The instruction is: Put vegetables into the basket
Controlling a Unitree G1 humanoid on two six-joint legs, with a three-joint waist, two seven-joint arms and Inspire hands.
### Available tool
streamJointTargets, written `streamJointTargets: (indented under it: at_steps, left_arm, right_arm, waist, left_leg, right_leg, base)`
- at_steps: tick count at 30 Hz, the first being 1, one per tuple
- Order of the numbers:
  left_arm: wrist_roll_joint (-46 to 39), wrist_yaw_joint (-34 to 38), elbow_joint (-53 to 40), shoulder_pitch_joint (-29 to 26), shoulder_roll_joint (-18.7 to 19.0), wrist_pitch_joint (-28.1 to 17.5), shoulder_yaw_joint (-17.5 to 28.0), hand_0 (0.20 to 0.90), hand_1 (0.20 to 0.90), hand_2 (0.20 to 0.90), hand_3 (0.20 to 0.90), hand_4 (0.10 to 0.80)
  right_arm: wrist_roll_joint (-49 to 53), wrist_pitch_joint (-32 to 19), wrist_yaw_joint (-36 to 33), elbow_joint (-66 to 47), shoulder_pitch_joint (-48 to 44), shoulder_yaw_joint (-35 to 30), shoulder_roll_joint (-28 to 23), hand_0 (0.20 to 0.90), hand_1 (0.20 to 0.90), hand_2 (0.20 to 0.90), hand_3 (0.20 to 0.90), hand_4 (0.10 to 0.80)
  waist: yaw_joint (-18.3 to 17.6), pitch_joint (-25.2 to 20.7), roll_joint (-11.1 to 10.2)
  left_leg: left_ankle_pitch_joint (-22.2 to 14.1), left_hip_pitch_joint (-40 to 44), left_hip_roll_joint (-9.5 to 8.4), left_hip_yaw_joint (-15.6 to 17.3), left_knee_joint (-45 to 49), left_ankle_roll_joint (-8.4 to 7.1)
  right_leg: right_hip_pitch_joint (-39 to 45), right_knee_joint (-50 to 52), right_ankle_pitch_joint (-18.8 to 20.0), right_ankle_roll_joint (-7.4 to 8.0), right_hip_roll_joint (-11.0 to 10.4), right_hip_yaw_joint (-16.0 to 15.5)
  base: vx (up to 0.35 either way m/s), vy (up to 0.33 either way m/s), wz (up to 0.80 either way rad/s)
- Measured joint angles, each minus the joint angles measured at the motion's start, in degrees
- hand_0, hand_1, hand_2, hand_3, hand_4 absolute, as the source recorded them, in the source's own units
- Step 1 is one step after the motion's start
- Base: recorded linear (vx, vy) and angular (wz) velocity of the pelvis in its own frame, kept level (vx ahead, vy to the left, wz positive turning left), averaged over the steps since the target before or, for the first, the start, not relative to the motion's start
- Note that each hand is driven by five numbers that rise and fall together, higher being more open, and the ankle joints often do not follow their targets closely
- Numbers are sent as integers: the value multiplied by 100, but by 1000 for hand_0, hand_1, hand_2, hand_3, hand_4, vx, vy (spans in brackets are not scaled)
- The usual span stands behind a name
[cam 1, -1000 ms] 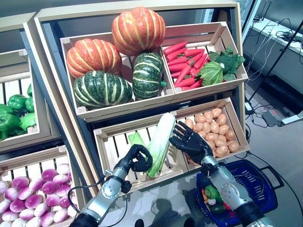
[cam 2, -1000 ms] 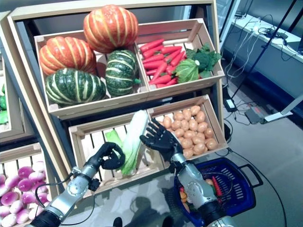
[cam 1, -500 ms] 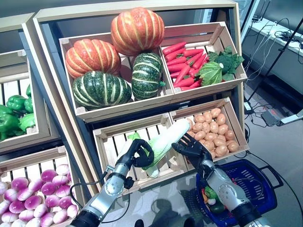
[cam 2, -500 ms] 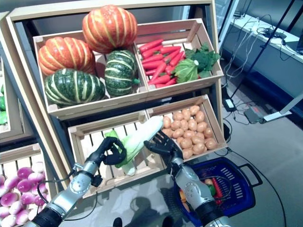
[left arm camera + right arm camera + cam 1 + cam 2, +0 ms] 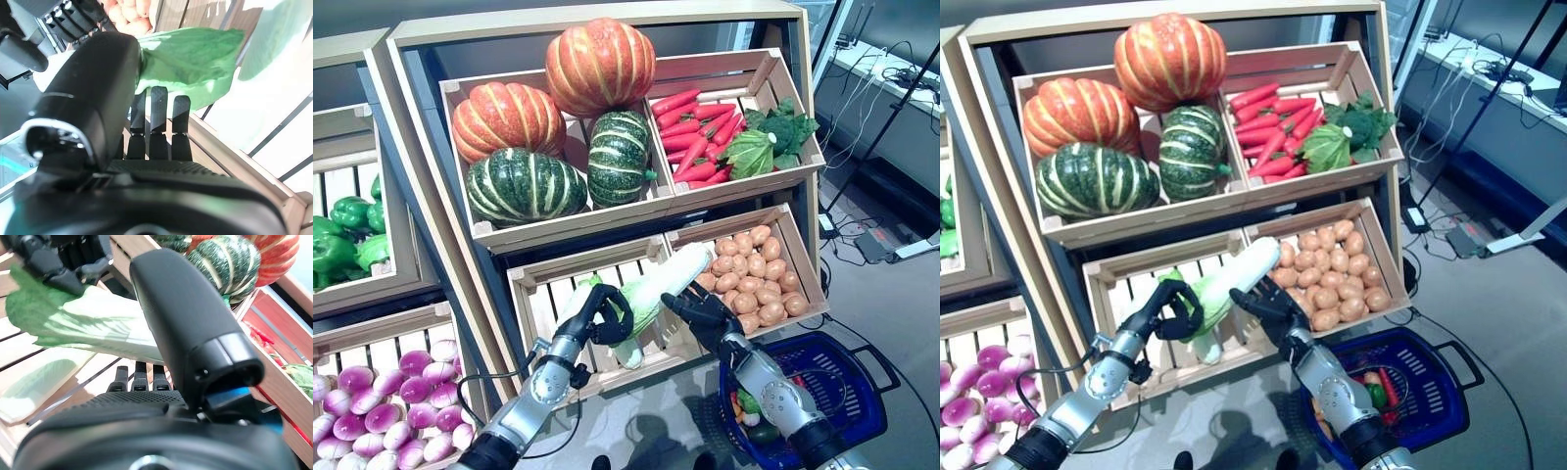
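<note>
A long Chinese cabbage (image 5: 658,286), white at one end and green-leaved at the other, lies slanted above the lower middle crate (image 5: 533,279). My left hand (image 5: 603,318) is curled round its leafy end (image 5: 195,58). Straight fingers of my right hand (image 5: 702,309) lie under the white stalk end (image 5: 102,320), the thumb standing beside it. The blue basket (image 5: 867,397) sits on the floor at the lower right, below my right forearm, with several vegetables inside.
The upper crates hold orange and green pumpkins (image 5: 533,127), red chili peppers and leafy greens (image 5: 764,142). Potatoes (image 5: 759,279) fill the crate right of the cabbage. Green peppers (image 5: 342,245) and purple onions (image 5: 382,406) sit in a stand at the left.
The cabbage has tipped from nearly upright to slanted, its white end swinging right. My right hand has dropped from beside it to under that end; the left hand keeps its hold.
</note>
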Motion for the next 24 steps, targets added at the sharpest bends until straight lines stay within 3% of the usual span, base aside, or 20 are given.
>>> streamJointTargets:
  at_steps: [16,17,18,20,21,24]
  left_arm:
    - [-69,-685,-160,-267,163,-187,-257,300,300,300,300,400]
    - [-73,-766,-164,-311,180,-187,-310,300,300,300,300,400]
    - [-74,-786,-164,-330,187,-187,-340,300,300,300,300,400]
    - [-186,-865,-166,-356,204,-187,-379,300,300,300,300,400]
    - [-265,-910,-167,-356,212,-187,-381,300,300,300,300,400]
    - [-290,-1062,-168,-357,256,-187,-411,300,300,300,300,400]
  right_arm:
    - [313,-570,353,-1,0,-13,9,900,900,900,900,800]
    - [314,-575,353,-1,0,-13,7,815,815,815,815,744]
    - [314,-578,353,-1,0,-13,4,596,596,596,596,598]
    - [314,-580,353,-1,0,-20,-2,347,347,347,347,431]
    - [313,-582,353,-1,0,-41,-7,300,300,300,300,400]
    - [314,-593,354,-1,0,-153,-30,300,300,300,300,400]
  waist:
    - [-14,-8,13]
    - [-15,-10,17]
    - [-17,-12,19]
    - [-34,-15,24]
    - [-36,-16,27]
    - [-55,-25,40]
  left_leg:
    - [0,-2,-6,9,0,0]
    - [0,-4,-6,11,0,0]
    - [0,-5,-6,14,0,0]
    - [0,-6,-6,17,0,0]
    - [0,-8,-6,17,0,0]
    - [0,-9,-5,20,0,0]
  right_leg:
    - [-10,1,0,0,-4,10]
    - [-15,1,1,0,-4,12]
    - [-16,1,1,0,-3,14]
    - [-19,1,1,0,-3,16]
    - [-20,2,1,0,-4,17]
    - [-24,1,1,0,-3,19]
  base:
    - [0,0,0]
    - [0,0,0]
    - [0,0,0]
    - [0,0,0]
    - [0,0,0]
    - [0,0,0]
